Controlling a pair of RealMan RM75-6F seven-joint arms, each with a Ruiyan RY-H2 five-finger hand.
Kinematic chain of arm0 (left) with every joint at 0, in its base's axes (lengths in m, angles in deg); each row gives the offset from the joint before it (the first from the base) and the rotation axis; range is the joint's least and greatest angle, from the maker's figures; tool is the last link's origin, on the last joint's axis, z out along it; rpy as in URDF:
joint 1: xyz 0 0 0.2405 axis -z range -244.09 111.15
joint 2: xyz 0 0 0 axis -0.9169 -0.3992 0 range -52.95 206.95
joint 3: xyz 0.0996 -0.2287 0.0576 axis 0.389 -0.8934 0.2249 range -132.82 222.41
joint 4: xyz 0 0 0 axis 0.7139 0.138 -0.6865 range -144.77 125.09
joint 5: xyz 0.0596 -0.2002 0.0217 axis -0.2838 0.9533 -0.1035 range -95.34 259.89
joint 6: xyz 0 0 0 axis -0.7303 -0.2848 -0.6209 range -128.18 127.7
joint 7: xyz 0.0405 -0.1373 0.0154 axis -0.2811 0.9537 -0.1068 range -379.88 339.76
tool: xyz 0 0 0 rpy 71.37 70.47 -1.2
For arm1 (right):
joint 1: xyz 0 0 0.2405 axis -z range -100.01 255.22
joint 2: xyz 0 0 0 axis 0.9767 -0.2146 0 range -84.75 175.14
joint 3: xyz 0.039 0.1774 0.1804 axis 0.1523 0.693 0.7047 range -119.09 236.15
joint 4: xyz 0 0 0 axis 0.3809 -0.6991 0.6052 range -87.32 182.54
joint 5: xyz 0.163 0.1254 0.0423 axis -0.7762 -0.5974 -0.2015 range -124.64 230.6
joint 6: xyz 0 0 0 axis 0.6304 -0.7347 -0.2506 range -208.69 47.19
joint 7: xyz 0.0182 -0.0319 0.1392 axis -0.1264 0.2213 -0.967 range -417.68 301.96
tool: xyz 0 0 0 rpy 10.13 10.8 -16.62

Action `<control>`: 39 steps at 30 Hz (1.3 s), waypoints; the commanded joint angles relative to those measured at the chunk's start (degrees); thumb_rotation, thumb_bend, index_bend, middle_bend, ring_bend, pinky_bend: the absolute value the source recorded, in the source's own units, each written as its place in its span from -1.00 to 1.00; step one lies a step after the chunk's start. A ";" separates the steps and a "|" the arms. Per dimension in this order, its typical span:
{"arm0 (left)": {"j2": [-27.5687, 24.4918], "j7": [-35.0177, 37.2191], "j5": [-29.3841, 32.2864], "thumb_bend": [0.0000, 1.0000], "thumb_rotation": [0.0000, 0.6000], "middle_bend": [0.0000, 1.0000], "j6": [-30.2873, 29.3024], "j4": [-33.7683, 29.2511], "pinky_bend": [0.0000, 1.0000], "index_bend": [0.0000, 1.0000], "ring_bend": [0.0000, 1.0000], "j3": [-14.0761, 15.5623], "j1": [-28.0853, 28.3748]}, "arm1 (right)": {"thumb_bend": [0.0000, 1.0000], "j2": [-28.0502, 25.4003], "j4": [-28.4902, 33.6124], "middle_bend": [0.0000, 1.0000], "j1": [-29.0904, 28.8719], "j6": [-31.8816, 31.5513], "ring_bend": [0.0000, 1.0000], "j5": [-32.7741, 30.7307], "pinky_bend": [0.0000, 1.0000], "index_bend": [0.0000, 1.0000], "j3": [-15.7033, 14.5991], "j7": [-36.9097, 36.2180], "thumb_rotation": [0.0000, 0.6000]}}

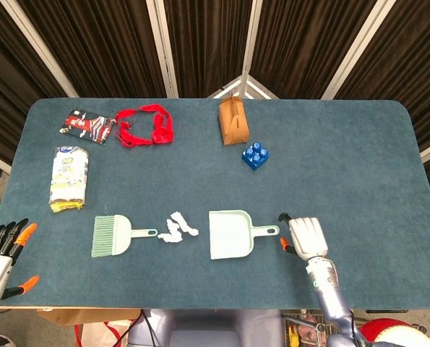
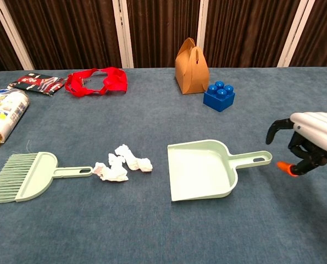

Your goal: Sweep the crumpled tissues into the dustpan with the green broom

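Note:
A pale green broom [image 1: 114, 236] [image 2: 26, 176] lies flat at the table's front left, bristles to the left, handle toward the tissues. Crumpled white tissues [image 1: 176, 229] [image 2: 121, 164] lie between it and the pale green dustpan [image 1: 233, 233] [image 2: 205, 168], whose mouth faces them and whose handle points right. My right hand [image 1: 306, 237] [image 2: 306, 142] hovers just right of the dustpan handle, fingers curved and apart, holding nothing. My left hand [image 1: 1, 249] stays off the table's front left corner, fingers spread, empty; the chest view does not show it.
At the back stand a brown paper box [image 1: 233, 121] [image 2: 191, 67] and a blue brick [image 1: 255, 155] [image 2: 219, 96]. A red strap [image 1: 145, 125] [image 2: 95, 81], a dark snack packet [image 1: 87, 124] and a yellow-white packet [image 1: 69, 178] [image 2: 2, 121] lie at the left.

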 commanded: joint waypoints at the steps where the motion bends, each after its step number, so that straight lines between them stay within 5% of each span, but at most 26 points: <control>1: -0.01 0.00 0.05 -1.00 1.00 -1.00 0.00 -0.02 -1.00 -1.00 -1.00 0.04 -0.05 | -0.28 1.39 -0.91 0.83 -0.69 -0.11 0.79 -0.50 0.77 -0.25 0.05 0.45 1.00; 26: -0.15 -0.37 0.66 -1.00 1.00 -1.00 0.34 -0.39 -1.00 -1.00 -1.00 0.02 -0.06 | -0.18 5.40 -1.78 0.83 -2.54 -1.43 0.79 -2.96 0.77 -0.10 -1.02 2.13 1.00; 39: -0.14 -0.46 0.76 -1.00 1.00 -1.00 0.39 -0.42 -1.00 -1.00 -1.00 0.00 -0.05 | -0.18 6.02 -1.35 0.83 -2.88 -2.17 0.79 -3.58 0.77 -0.27 -1.22 2.50 1.00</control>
